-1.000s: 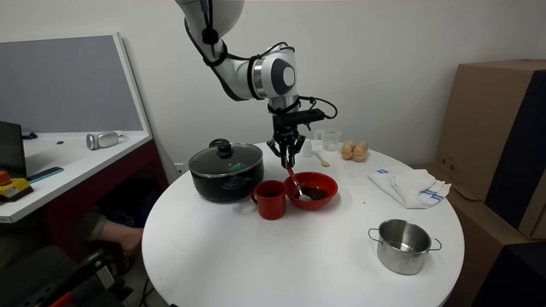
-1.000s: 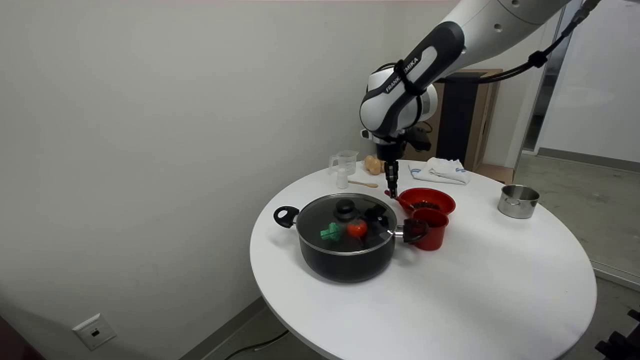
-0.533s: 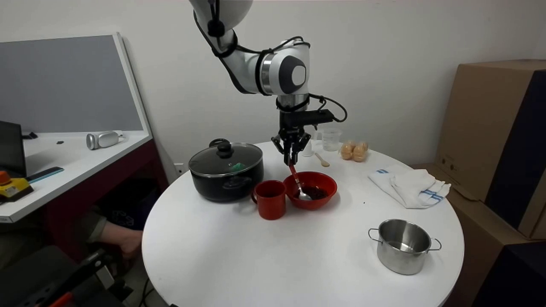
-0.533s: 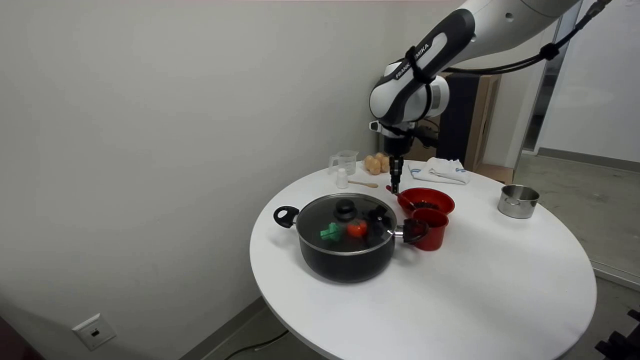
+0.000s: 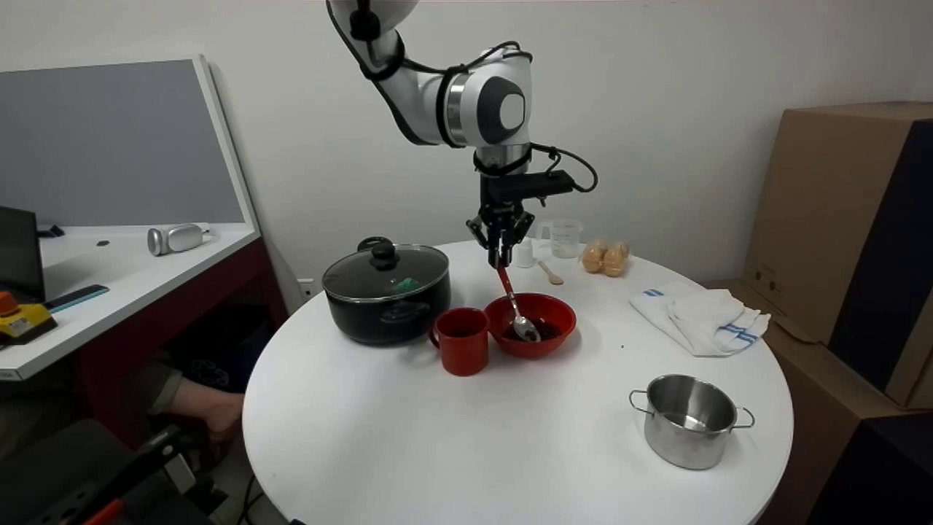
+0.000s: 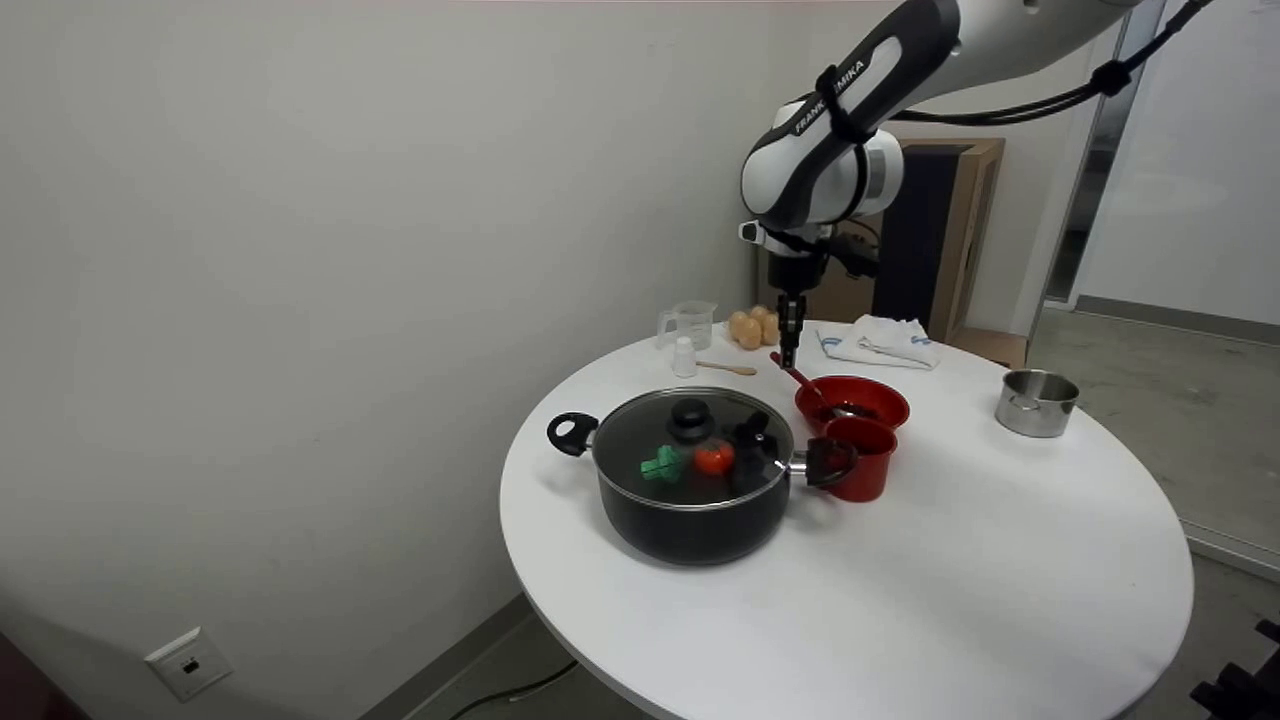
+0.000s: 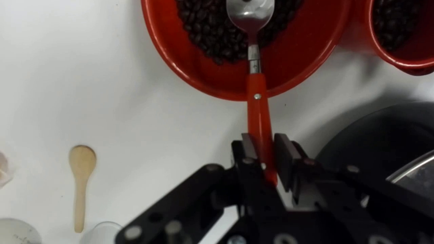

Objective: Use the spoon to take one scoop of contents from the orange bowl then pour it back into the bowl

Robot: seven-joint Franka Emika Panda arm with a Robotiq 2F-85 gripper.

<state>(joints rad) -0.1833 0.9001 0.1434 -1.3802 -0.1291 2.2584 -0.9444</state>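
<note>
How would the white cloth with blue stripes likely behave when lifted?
The white cloth is probably floppy, judging by its uneven folds. Lifted by one corner, it would likely unfold, since its layers merely overlap. Rolling seems unlikely: it lies fairly flat.

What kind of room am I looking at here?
Likely a lab or office rather than a home kitchen: a robot arm reaches over the round table, with a desk and stacked cardboard boxes nearby.

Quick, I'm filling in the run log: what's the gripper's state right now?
Gripper: closed, holding the red-handled spoon by its handle.
</note>
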